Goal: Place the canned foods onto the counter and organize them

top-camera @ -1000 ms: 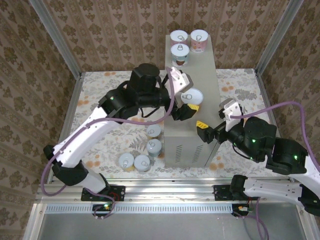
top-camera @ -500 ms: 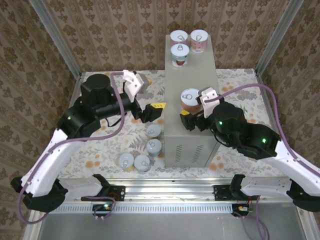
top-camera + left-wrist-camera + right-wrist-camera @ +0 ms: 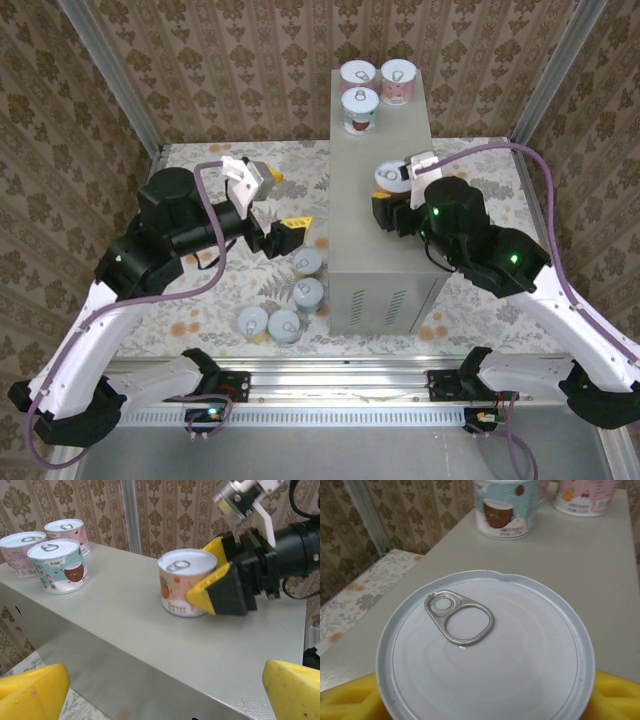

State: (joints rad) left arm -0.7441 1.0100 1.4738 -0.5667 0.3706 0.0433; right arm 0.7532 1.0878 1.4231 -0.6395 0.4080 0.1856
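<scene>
And the left arm has swung away from the counter (image 3: 397, 135), back out over the left half of the floral table (image 3: 200, 155). Meanwhile the right arm has come in and clamped down! The left gripper (image 3: 283, 202) hangs with its jaws spread wide, carrying nothing.

Below it, four tins (image 3: 308, 263) wait on the table, close along the counter's left side near its near-left corner.

Up on the counter's flat top, three tins (image 3: 361, 100) are already grouped at the far end: two along the far edge and a teal one just in front of them.

Over on the right, the right gripper (image 3: 398, 188) has its yellow pads pinched on either side of the peach-labelled tin (image 3: 179, 587). That tin stands upright around the middle of the top, nearer the right edge and well apart from the far group.

This looks like the tidy-up step, bringing that tin in with the others. To do it well:
- Keep the tin level, either lifted just clear or slid gently.
- Steer it to the open spot beside the teal one.
- Stop short of knocking its neighbours.
- Let go only once the base sits flat.
- Back straight out afterwards so the pads don't drag it askew.
</scene>
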